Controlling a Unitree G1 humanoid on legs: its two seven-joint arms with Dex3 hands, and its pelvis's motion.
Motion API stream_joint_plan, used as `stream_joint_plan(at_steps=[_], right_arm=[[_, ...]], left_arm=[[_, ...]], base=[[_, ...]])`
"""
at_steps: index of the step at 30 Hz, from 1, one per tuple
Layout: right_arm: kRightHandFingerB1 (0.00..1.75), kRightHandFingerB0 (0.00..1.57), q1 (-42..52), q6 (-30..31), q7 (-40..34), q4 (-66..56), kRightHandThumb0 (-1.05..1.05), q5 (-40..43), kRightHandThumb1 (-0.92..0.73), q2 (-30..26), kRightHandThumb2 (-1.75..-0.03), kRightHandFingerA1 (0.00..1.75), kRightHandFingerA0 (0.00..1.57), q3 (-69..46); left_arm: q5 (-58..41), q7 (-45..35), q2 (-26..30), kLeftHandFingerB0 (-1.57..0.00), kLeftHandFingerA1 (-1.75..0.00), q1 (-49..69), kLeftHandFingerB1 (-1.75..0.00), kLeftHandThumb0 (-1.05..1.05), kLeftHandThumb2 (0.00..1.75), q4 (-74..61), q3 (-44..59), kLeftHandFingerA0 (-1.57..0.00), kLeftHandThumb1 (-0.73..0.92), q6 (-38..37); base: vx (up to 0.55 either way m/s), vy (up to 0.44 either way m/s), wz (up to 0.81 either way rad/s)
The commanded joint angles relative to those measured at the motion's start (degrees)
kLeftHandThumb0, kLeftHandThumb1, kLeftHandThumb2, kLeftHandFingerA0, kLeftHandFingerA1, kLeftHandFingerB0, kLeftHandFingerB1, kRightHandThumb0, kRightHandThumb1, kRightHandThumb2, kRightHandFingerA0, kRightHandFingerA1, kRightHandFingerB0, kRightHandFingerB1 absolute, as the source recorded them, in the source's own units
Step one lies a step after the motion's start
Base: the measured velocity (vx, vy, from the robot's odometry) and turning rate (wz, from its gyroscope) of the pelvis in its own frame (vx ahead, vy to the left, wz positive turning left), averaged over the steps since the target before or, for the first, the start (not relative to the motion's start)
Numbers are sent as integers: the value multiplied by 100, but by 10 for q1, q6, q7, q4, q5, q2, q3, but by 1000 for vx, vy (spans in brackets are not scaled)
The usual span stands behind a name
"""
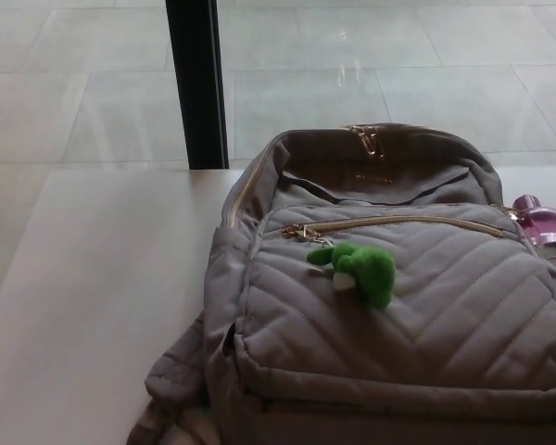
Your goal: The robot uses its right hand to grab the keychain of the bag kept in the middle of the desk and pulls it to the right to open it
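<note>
A grey quilted backpack (398,315) lies flat on the white desk (93,306), filling the right half of the head view. Its front pocket has a gold zipper (398,222) running across, shut, with the slider at the left end. A green plush keychain (363,269) hangs from that slider and rests on the quilted front. Neither of my hands shows in the picture.
A pink bottle (542,222) sticks out of the backpack's right side pocket. A black vertical post (195,83) stands behind the desk's far edge, with pale tiled floor beyond. A strap end (171,371) of the backpack lies at the lower left of the bag.
</note>
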Motion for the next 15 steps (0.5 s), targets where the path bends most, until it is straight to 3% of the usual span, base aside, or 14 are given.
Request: stream_joint_plan(at_steps=[1, 4, 5, 9, 13, 14, 15], right_arm=[[30, 26, -130, 154, -9, -186, -76, 44, -64, 54, -60, 60, 62, 143], [32, 29, -146, 174, -2, -193, -72, 31, -63, 63, -60, 66, 69, 176], [33, 29, -151, 186, 0, -198, -73, 17, -61, 61, -59, 63, 48, 197], [35, 33, -162, 207, 10, -208, -69, -44, -61, 41, -59, 62, 47, 272], [38, 36, -158, 212, 10, -193, -69, -43, -58, 46, -58, 70, 48, 296], [50, 31, -157, 210, 8, -190, -72, -44, -48, 47, -89, 75, 52, 300], [41, 44, -155, 209, 9, -189, -67, -43, -59, 47, -58, 75, 55, 301]], left_arm=[[-5, 8, -1, -59, -55, 0, -43, -53, 58, 8, 3, -68, 57, -9], [-6, 7, -1, -60, -56, 1, -43, -52, 58, 5, 3, -68, 58, -10], [-2, 8, 0, -60, -56, 3, -42, -55, 58, 5, 0, -68, 59, -12], [3, 10, 2, -58, -55, 4, -42, -54, 58, 5, -5, -68, 59, -10], [6, 7, 2, -58, -54, 1, -42, -55, 58, 9, -9, -68, 59, -13], [3, 1, 2, -57, -56, 3, -43, -53, 58, 6, -8, -67, 59, -17], [0, -1, 2, -58, -55, 3, -43, -53, 58, 4, -6, -67, 59, -16]], base=[[0, 0, 0], [0, 0, 0], [0, 0, 0], [0, 0, 0], [0, 0, 0], [0, 0, 0], [0, 0, 0]])
